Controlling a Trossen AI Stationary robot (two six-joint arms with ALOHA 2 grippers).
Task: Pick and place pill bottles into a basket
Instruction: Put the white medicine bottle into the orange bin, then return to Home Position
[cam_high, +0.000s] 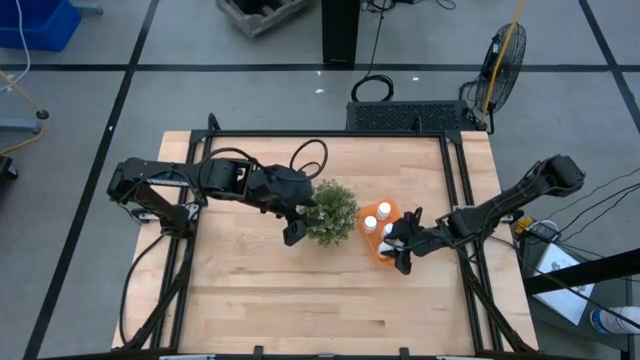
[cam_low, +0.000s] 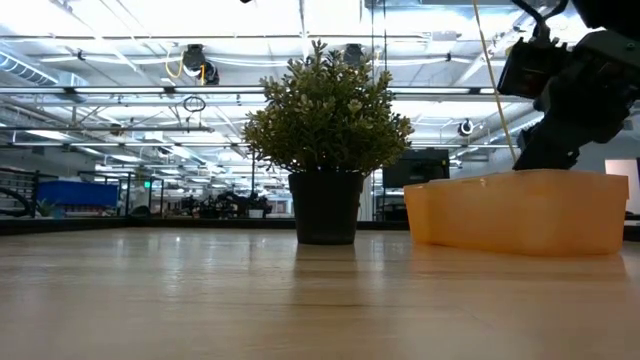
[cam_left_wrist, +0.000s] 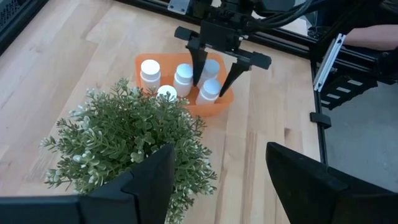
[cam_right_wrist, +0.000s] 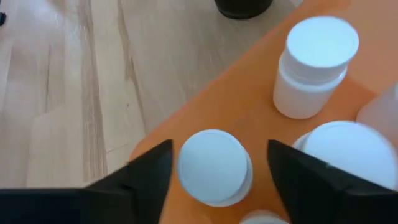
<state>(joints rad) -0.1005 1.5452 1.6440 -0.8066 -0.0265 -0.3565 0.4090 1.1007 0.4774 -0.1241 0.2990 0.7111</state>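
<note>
Right pincer (cam_left_wrist: 211, 78) astride basket's (cam_left_wrist: 147, 63) pill bottle (cam_left_wrist: 209, 91).

white pill bottles (cam_left_wrist: 182, 79), orange basket (cam_left_wrist: 144, 60), green plant (cam_left_wrist: 127, 140), black pot (cam_low: 326, 207).

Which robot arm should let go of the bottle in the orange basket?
Probably right. The right gripper is over the orange basket, fingers around a pill bottle. The left gripper hangs beside the potted plant, away from it.

An industrial workshop: exposed ceiling trusses (cam_low: 120, 95), taped concrete floor (cam_high: 80, 110).
</note>
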